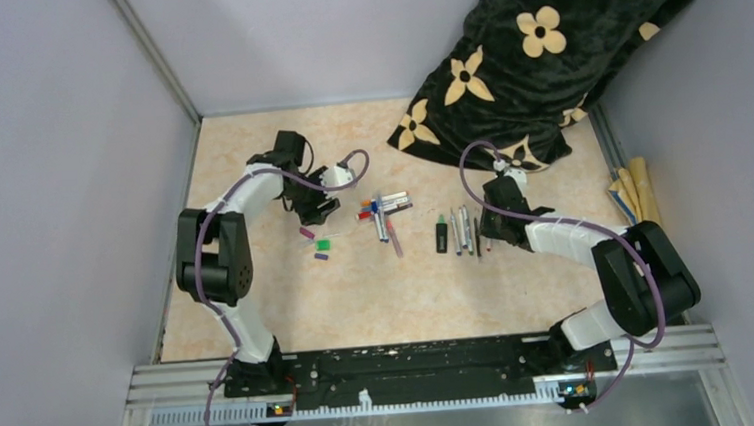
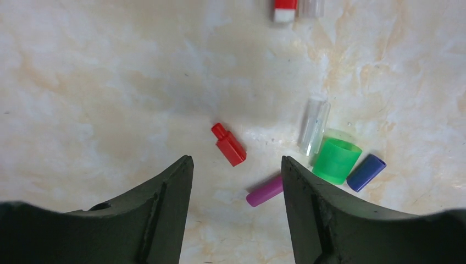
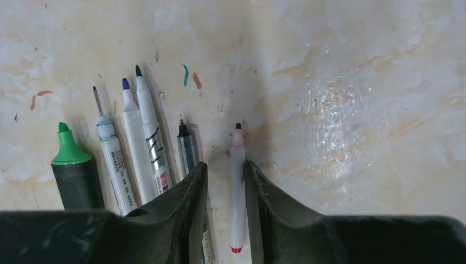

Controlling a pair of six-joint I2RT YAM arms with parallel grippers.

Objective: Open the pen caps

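**Surface.** Beige marbled table (image 1: pixel 260 311), walled along its left, far and right edges. The arm bases stand at the near edge.

**Left gripper** (image 2: pixel 236 159). Left of the table's middle. Its jaws are spread wide and hold nothing. A stubby red plastic cap (image 2: pixel 229 144) lies flat between its fingers (image 2: pixel 165 209), touching neither.

**Other caps, same cluster.**
- Short magenta plastic cap (image 2: pixel 265 191), one end hidden behind a finger.
- Wide green plastic cap (image 2: pixel 336 159), on its side.
- Small dark blue plastic cap (image 2: pixel 366 172), against the green one.
- Clear plastic tube cap (image 2: pixel 314 125), just beside the green rim.

The cluster lies well apart from the left edge.

**Pens, heap.** Slim white-barrelled marker pens (image 1: pixel 383 213), crossed loosely at the table's middle.

**Pens, row.** Right of the middle, bare tips toward the far edge:
- Thick black highlighter with green tip (image 3: pixel 71 170).
- White pen with thin grey tip (image 3: pixel 112 165).
- White pen with blue tip (image 3: pixel 132 148).
- White pen with green tip (image 3: pixel 148 137).
- Thin dark pen (image 3: pixel 187 148).

**Right gripper** (image 3: pixel 226 163). Its jaws are slightly parted, one on each side of a slim white pen with red tip (image 3: pixel 237 165), which lies on the table unclamped. There is a gap on one side; whether the other finger touches the pen cannot be told.

**Open room.** Bare tabletop runs from both groups to the near edge and into the far left corner.

**Edges taken.** A black plush blanket with cream flowers (image 1: pixel 561 40) fills the far right corner. Tan paper rolls (image 1: pixel 634 190) lie along the right edge.
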